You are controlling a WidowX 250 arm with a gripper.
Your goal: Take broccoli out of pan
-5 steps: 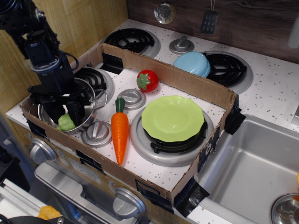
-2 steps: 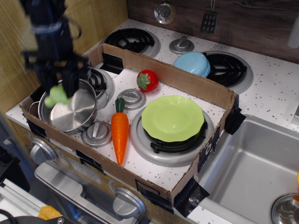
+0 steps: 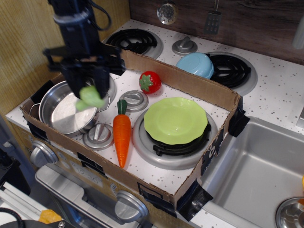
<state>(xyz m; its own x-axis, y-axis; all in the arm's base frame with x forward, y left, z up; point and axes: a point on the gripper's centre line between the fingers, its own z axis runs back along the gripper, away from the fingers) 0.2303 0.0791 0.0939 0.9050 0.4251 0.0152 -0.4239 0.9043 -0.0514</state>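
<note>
The broccoli [image 3: 90, 98], a small light-green lumpy toy, hangs in my gripper [image 3: 89, 93], which is shut on it. It is held in the air above the right rim of the pan [image 3: 59, 110], blurred by motion. The pan is a shiny steel pot with loop handles at the front left of the cardboard tray, and its inside shows nothing in it. My black arm comes down from the top left.
A cardboard tray wall [image 3: 190, 85] rings the stove area. Inside are a carrot [image 3: 121, 135], a tomato [image 3: 149, 82], a lime-green plate [image 3: 175, 119] on a burner and silver knobs [image 3: 98, 135]. A light-blue bowl [image 3: 195, 64] sits behind; a sink [image 3: 256, 175] lies right.
My gripper closed on the broccoli inside the pan, lifted it out, and carried it to the right, from the pan's left side to above its right rim.
</note>
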